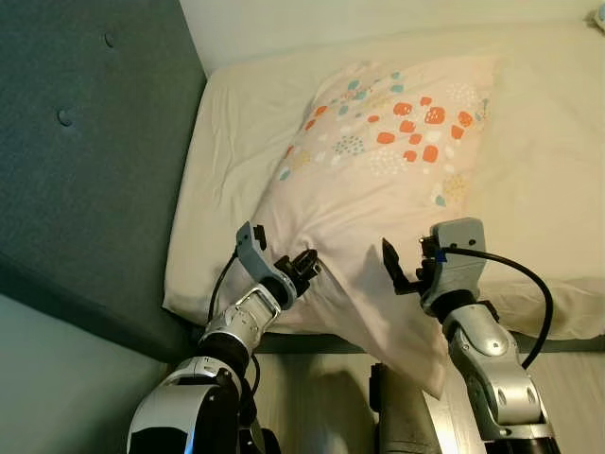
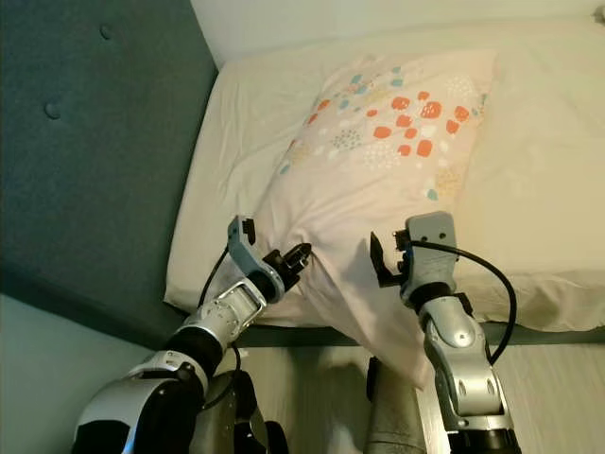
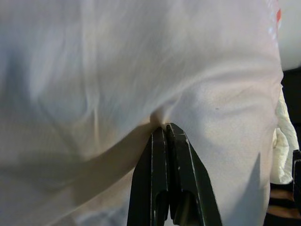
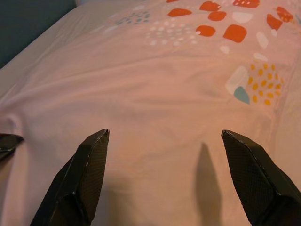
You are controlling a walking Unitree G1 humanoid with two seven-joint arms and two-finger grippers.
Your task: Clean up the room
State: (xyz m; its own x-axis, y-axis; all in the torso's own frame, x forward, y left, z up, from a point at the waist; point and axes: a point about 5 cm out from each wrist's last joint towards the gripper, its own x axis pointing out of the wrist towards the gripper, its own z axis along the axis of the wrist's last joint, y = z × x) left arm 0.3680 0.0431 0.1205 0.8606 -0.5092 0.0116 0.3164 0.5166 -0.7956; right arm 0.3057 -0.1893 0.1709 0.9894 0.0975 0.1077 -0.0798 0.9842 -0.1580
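One pale pink pillow (image 1: 378, 180), printed with orange and teal spots, lies on the cream-sheeted bed (image 1: 548, 170), its near corner drooping over the mattress edge toward the floor (image 1: 312, 378). At the pillow's near left edge, the left gripper (image 3: 164, 128) has its black fingers pressed together on a fold of the pillowcase. Just beside it, the right gripper (image 4: 164, 136) hovers over the fabric with fingers spread wide. Left of the bed stands a dark teal tufted headboard (image 1: 85, 142).
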